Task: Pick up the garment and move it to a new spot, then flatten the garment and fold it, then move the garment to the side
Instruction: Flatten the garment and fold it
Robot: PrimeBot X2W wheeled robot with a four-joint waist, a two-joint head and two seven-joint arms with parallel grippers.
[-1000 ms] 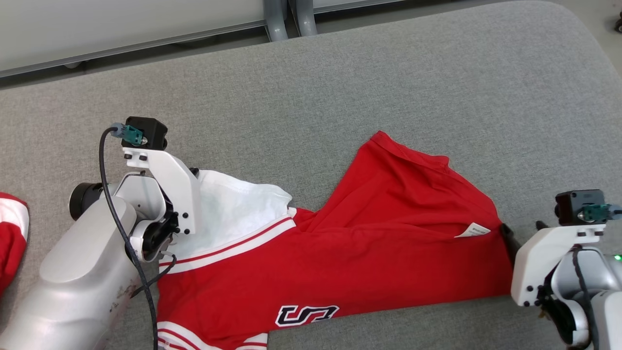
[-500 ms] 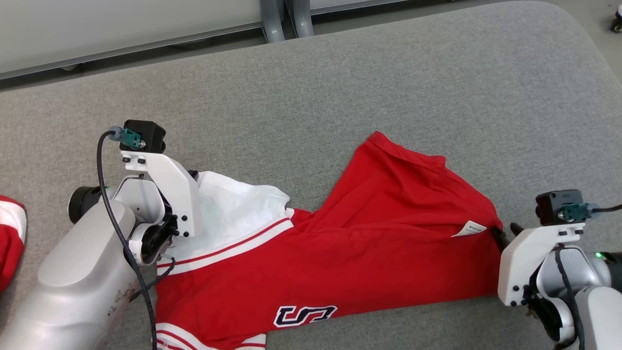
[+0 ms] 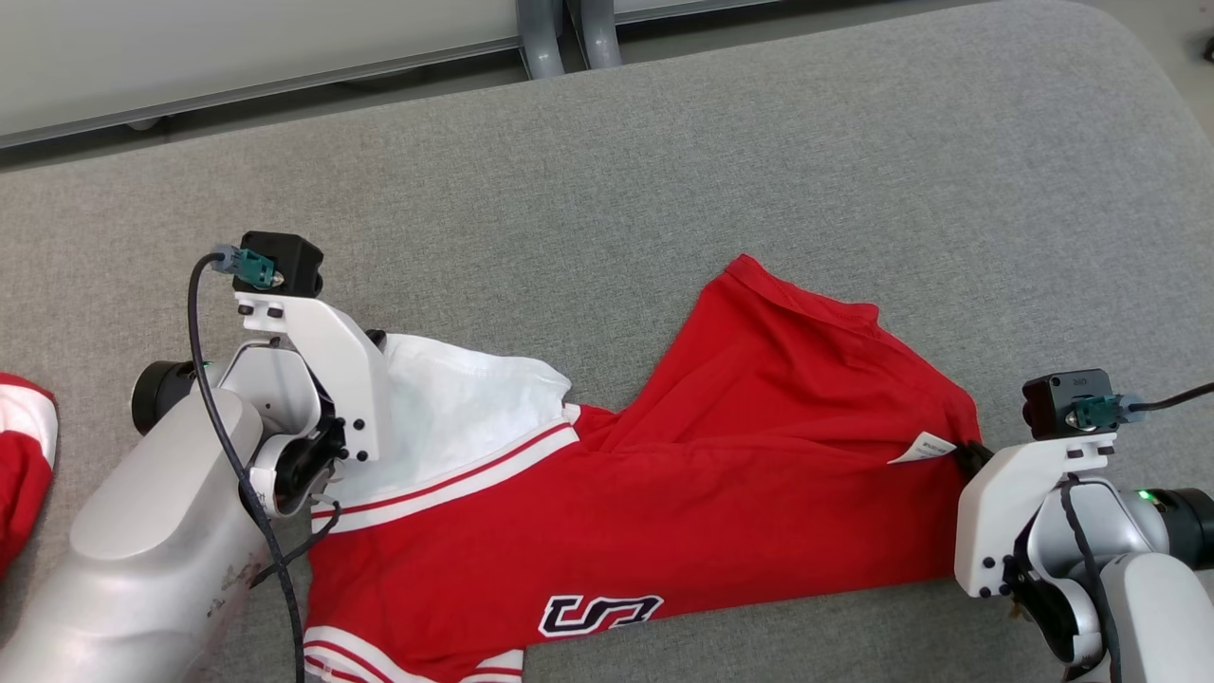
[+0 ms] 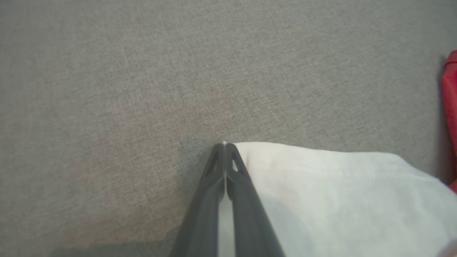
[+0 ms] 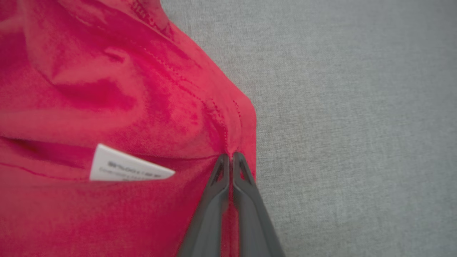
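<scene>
The garment [image 3: 740, 493], a red jersey with striped red-and-white trim, lies creased on the grey tabletop [image 3: 664, 190] in the lower half of the head view, stretched crosswise from about 8 o'clock to about 4 o'clock. Its white sleeve [image 3: 455, 408] bunches at the 9 o'clock end. A red flap rises toward 1 o'clock, a dark-and-white logo [image 3: 599, 614] sits near the 6 o'clock edge, and a small white label [image 3: 922, 447] pokes out near the 3 o'clock end.

In the left wrist view, the left pincer [image 4: 225, 144] has its two dark fingers pressed together on the near corner of the white sleeve. A sliver of white cloth shows between them, and the rest of the sleeve spreads toward 4 o'clock from the tips.

In the right wrist view, the right pincer [image 5: 231, 155] is clamped on the garment's red hem corner. The fabric puckers at the fingertips, the label lies toward 9 o'clock of them, and bare grey tabletop lies toward 3 o'clock. In the head view, this pincer meets the garment just beside the label.

Further out, a separate red-and-white cloth [image 3: 24, 465] lies at the 9 o'clock edge of the head view, apart from the garment. Beyond the tabletop at 12 o'clock stand a pale panel [image 3: 237, 47] and two grey metal legs [image 3: 541, 38].
</scene>
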